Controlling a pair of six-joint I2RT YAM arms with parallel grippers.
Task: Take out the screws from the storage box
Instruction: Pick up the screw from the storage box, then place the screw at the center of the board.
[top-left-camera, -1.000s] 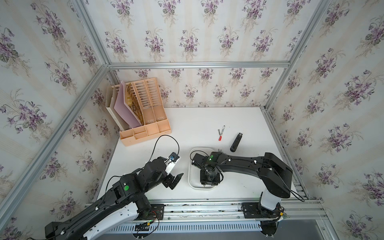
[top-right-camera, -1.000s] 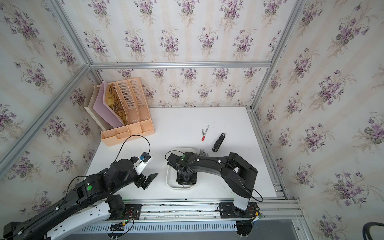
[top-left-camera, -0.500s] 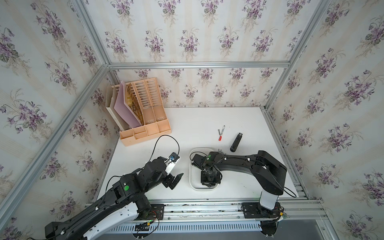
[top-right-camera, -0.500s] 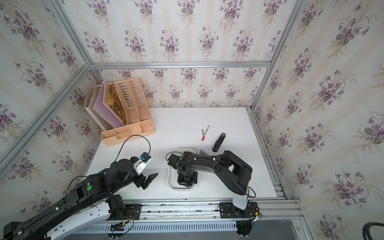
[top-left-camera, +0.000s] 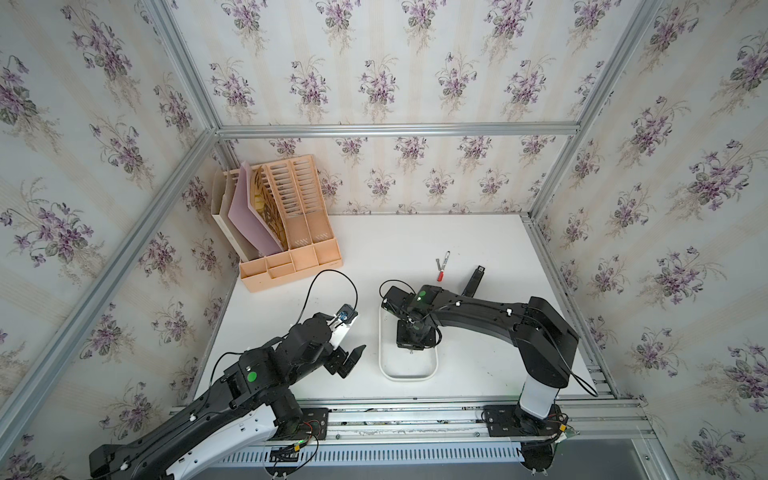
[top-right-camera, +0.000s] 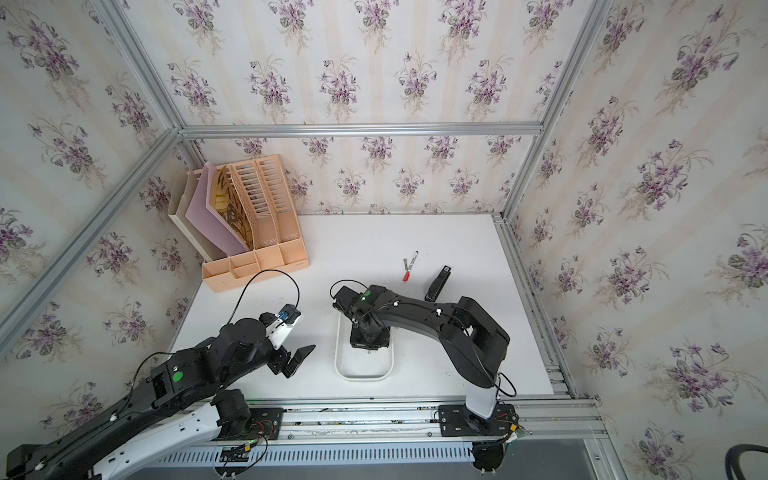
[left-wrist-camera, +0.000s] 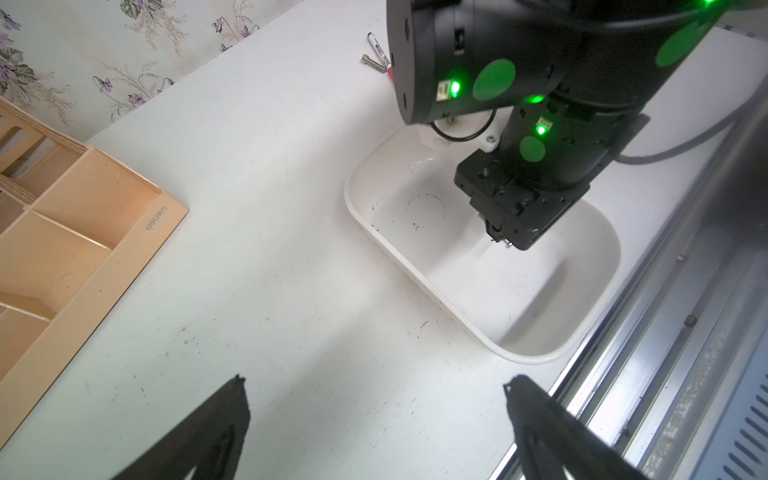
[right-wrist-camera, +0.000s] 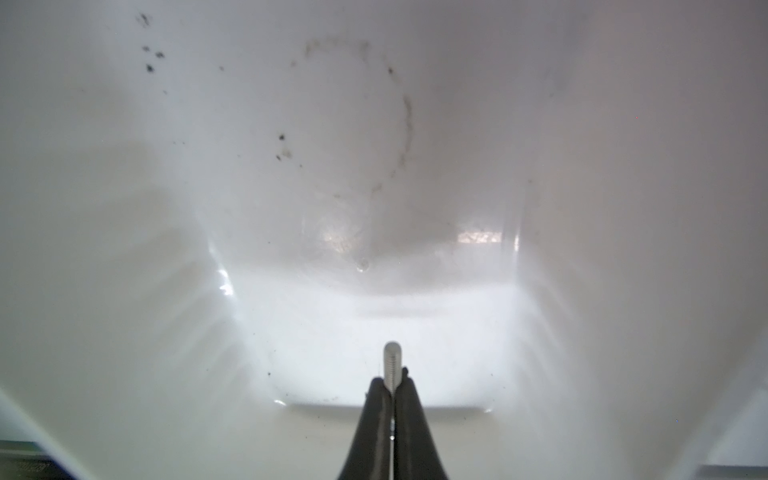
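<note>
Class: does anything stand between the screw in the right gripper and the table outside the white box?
Nothing visible but the low rim of the storage box. The right gripper is shut on the screw inside the box, with open space above it.

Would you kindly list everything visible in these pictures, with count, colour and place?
screws: two seen, silver; one pinched in the right gripper over the box, one lying on the table beside the marker
box: one, white; near the table's front edge
marker: one, red and white; on the table beyond the box
stapler: one, black; beside the marker
file organizer: one, peach; far left corner of the table
folder: one, pink; standing in the organizer
table: one, white
left gripper: one, black; open, over bare table beside the box
right gripper: one, black; shut on a screw
</note>
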